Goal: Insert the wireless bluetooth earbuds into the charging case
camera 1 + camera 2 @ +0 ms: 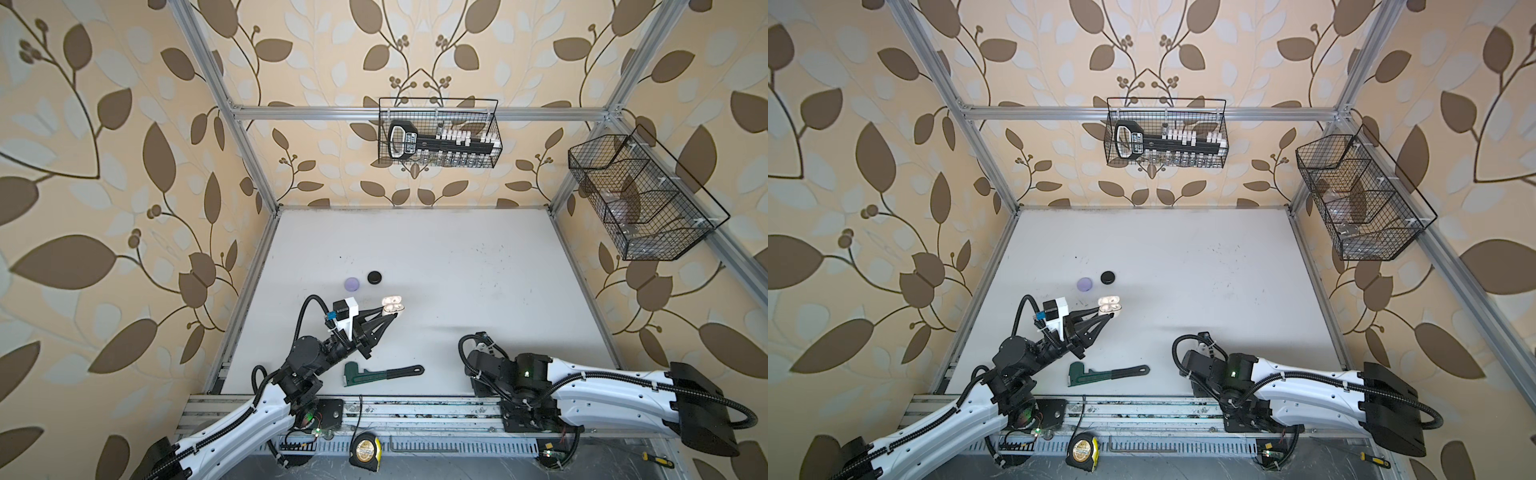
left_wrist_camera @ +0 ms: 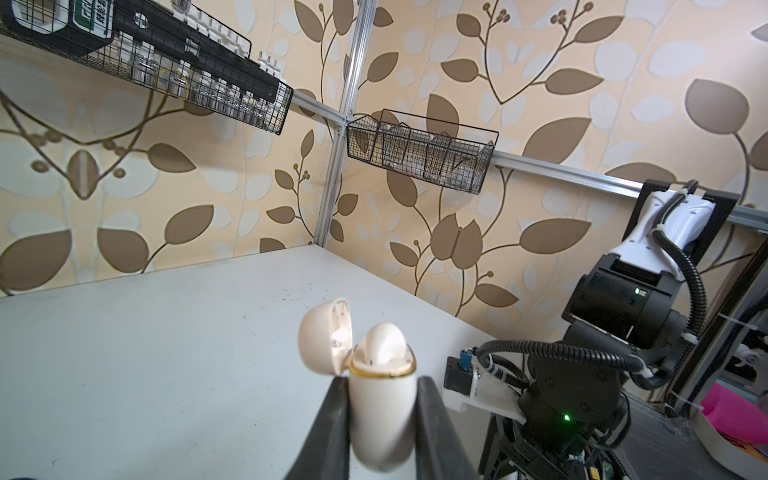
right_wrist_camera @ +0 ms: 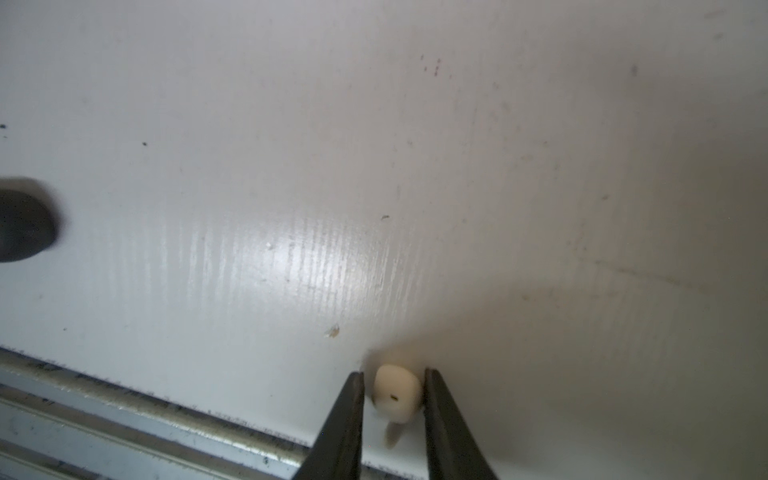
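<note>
Presumably the white earbud (image 3: 395,392) is light, stiff and slick: grip its rounded body gently, or it may squirt out. It lies on the table (image 3: 291,166) near the front edge, between the jaws of the right tool (image 3: 394,372), which stand slightly apart around it. The left tool (image 2: 382,378) is clamped on the open case (image 2: 382,419), a second earbud (image 2: 384,345) seated inside. The stem is blurred; in both top views its own arm covers the right tool.

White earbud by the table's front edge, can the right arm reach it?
Probably yes: the right end effector straddles the white earbud on the table, with nothing in between.
</note>
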